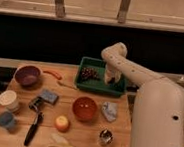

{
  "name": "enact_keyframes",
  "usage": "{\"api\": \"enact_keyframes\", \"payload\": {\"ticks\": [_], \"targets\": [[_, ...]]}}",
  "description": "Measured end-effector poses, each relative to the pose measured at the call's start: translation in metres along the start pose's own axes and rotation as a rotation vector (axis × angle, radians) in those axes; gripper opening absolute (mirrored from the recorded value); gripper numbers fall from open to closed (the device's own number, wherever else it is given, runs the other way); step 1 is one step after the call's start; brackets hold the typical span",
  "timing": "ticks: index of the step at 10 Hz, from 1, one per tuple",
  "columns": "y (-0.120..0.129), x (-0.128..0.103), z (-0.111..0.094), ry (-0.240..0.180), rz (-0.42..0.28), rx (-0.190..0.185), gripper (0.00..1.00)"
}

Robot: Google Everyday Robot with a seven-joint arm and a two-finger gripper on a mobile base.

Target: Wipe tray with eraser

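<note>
1. The gripper [110, 80] was seen lowered inside the right part of the tray [82, 82], its jaws pressed together; whether anything was pinched between them could not be told.
2. The eraser could not be made out; the spot under the gripper was hidden by the gripper itself.
3. The tray, green with a raised rim, was placed at the back right of the wooden table [85, 132]. A dark clustered item [89, 73] was lying in its left half, apart from the gripper.
4. The white arm [131, 73] was bent over the tray from the right, joined to the large white robot body [162, 127] filling the right foreground.
5. In front of the tray, a red bowl [85, 108] was set, with a pale crumpled object [109, 111] just beside it on the right.
6. On the left, a purple bowl [28, 74], a blue sponge-like block [49, 96], a black-handled tool [32, 129], a white cup [7, 99] and a blue cup [5, 120] were laid out.
7. Near the front edge, a yellow-red fruit [61, 123], a banana peel [60, 143] and a small shiny metal object [106, 136] were seen.
8. No brand, label or writing could be read anywhere.
</note>
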Motion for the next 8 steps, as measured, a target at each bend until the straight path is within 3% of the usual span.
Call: {"api": "enact_keyframes", "payload": {"ticks": [2,5,8], "targets": [[-0.001,-0.013,0.001,0.007,0.0,0.013,0.0],[0.031,-0.031,-0.001,0.004,-0.064,0.019,0.0],[0.059,-0.008,-0.013,-0.031,-0.122,0.021,0.0]]}}
